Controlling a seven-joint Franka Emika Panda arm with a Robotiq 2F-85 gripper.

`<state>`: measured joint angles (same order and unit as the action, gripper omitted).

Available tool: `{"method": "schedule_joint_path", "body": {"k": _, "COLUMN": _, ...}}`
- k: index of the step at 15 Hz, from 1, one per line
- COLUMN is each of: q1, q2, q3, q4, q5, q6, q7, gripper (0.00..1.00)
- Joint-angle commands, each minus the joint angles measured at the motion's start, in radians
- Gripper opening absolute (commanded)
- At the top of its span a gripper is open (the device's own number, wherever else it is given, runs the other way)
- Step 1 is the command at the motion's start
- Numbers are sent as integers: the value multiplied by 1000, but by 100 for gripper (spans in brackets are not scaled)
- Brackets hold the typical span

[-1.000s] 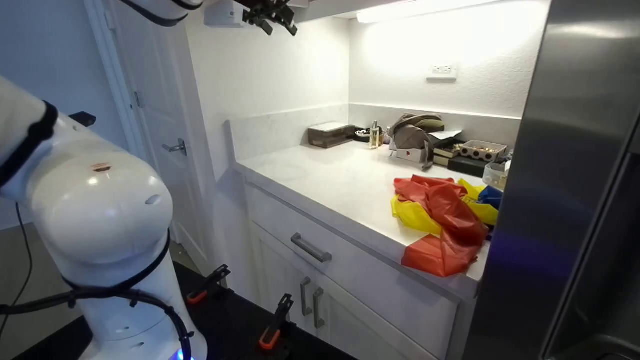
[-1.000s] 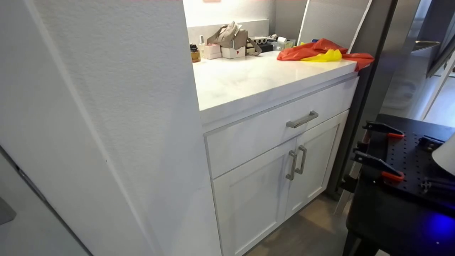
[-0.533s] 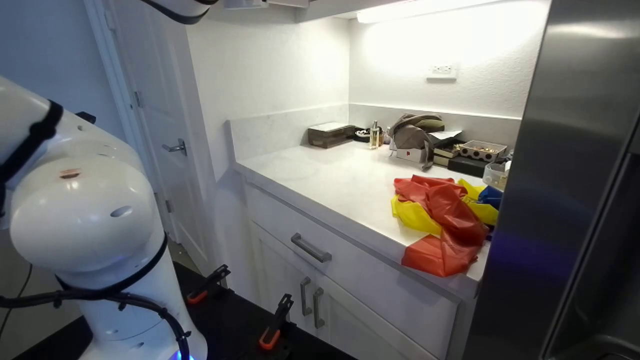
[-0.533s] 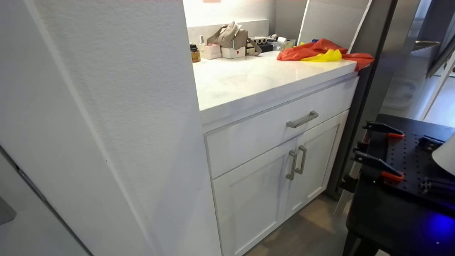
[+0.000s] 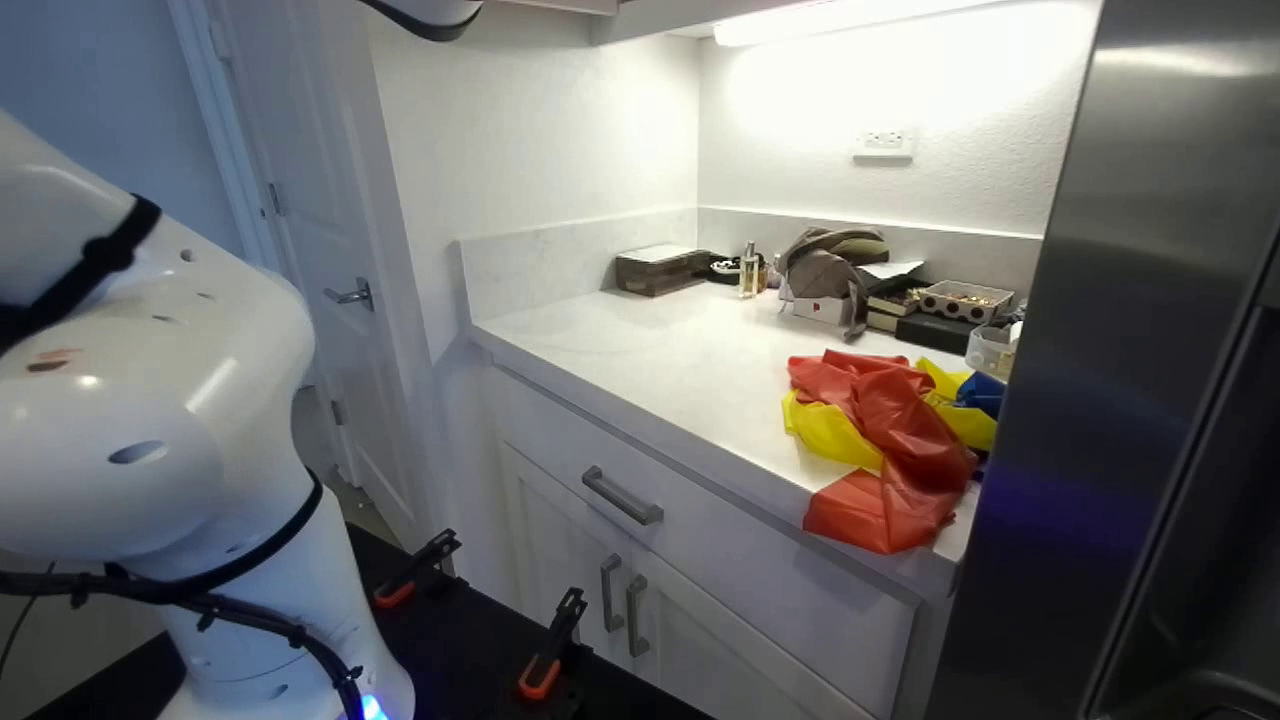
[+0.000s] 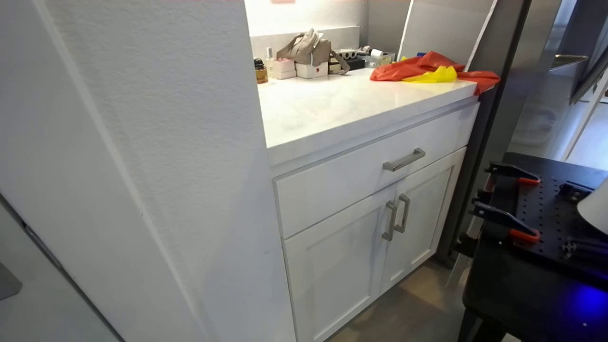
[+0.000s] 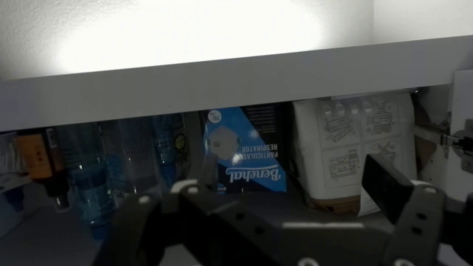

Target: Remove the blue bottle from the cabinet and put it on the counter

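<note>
Blue bottle (image 7: pixel 89 184), or perhaps the slimmer bluish bottle (image 7: pixel 163 146) near it: upright in the cabinet (image 7: pixel 229 83) | gripper (image 7: pixel 292 173): jaws spread wide | handling, by guess: light, smooth, slippery, thin-walled plastic; clasp mid-body, below the cap (image 7: pixel 99 232); squeeze gently, lest it dent or slip

Glossy white arm (image 5: pixel 215 430) — black straps (image 5: pixel 107 250), black cables (image 5: pixel 255 617); dark pincer (image 7: pixel 293 176)

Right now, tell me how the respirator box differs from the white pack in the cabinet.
The respirator box is blue and black; the white pack is mostly white. The respirator box carries a mask picture, the white pack line drawings. Both sit in the cabinet.
</note>
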<state>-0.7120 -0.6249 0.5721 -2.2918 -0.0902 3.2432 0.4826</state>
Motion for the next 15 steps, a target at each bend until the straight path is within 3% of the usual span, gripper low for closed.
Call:
{"method": "schedule_joint_path", "body": {"k": 1, "q1": -181, "q2": 64, "q3": 116, "q4": 112, "q5": 0, "q6": 19, "q7": 33, "gripper": 100}}
{"method": "schedule_joint_path", "body": {"k": 5, "q1": -440, "q2": 87, "q3": 286, "q4": 227, "q5": -2, "q6": 7, "q7": 70, "gripper": 100}}
{"method": "schedule_joint_path", "body": {"k": 6, "q1": -508, "q2": 88, "q3": 343, "q4": 258, "q5": 70, "q6": 3, "q7": 9, "gripper": 100}}
{"method": "schedule_joint_path", "body": {"k": 10, "q1": -786, "q2": 80, "q3": 540, "q4": 384, "q5": 142, "q6": -2, "q7": 7, "gripper": 100}}
{"method": "schedule_joint_path", "body": {"k": 15, "q1": -1059, "q2": 107, "q3": 759, "q4": 556, "q5": 182, "q6": -39, "q7": -13, "gripper": 100}}
